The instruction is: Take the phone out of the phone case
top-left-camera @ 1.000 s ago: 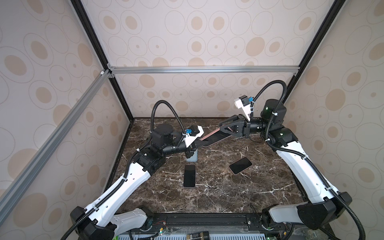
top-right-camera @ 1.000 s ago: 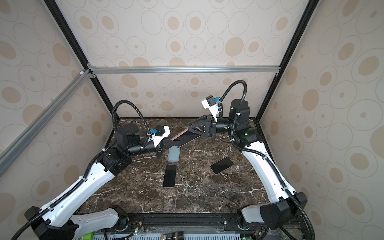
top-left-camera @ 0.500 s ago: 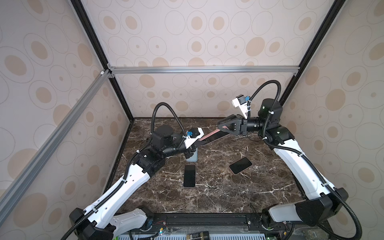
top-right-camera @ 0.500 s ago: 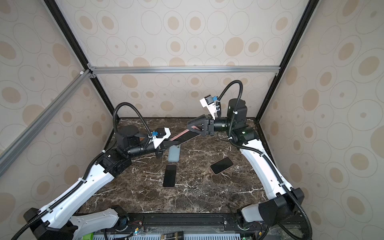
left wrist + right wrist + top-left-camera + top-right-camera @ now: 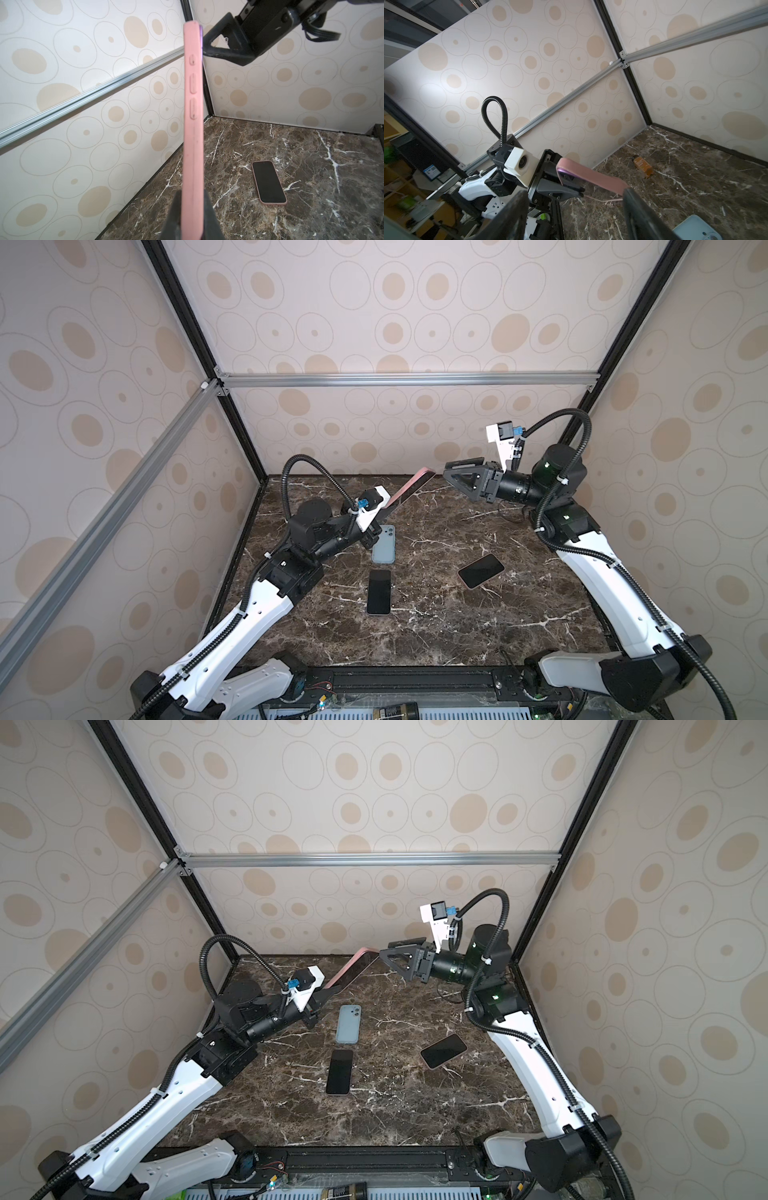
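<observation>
Pink phone case [image 5: 192, 124] — dark brown tabletop [image 5: 436, 635] (white-veined marble), beige-spotted walls [image 5: 374, 302]

The pink phone case [image 5: 192, 128] is hanging in the air edge-on, tilting upward toward the back, side buttons showing. The phone [image 5: 356, 972] is sitting inside, its dark screen facing forward.

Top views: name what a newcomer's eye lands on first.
A pink cased phone slants in mid-air, jaws of the left gripper shut on its lower end, those of the right gripper open by its upper tip. A pale blue case and two dark phones lie flat on the marble table.
</observation>
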You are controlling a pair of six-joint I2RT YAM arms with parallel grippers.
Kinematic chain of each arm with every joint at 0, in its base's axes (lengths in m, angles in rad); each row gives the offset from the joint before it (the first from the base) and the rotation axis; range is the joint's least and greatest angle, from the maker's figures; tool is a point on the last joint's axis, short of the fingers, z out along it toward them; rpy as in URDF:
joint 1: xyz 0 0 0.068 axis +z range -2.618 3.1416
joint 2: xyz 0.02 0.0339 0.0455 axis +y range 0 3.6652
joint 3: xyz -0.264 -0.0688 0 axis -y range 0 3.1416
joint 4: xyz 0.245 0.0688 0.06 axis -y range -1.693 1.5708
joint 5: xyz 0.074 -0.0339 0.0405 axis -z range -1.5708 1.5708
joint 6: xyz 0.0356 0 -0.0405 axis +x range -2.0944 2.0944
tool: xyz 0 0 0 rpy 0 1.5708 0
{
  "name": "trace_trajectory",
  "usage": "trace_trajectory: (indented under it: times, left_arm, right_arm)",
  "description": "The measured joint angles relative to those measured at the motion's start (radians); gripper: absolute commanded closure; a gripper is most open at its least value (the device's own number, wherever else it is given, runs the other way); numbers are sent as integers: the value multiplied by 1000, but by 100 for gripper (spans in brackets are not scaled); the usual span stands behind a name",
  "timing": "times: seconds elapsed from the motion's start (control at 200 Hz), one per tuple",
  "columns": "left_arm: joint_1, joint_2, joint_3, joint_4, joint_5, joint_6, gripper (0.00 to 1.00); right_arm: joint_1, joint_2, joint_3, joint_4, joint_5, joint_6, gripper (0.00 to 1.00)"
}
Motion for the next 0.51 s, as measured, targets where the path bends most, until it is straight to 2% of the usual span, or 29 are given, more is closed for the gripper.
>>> trace_trajectory:
  times: [0.185,0.305,0.505]
  left_arm:
    - [5,-15,-58,111,21,-160,100]
    - [19,-5,-60,179,73,-292,100]
    - [49,61,-13,297,239,-505,100]
  right_arm:
    - [0,-113,-98,6,103,-113,24]
    - [0,-141,-143,7,88,-186,25]
    - [9,-140,-190,22,15,-243,34]
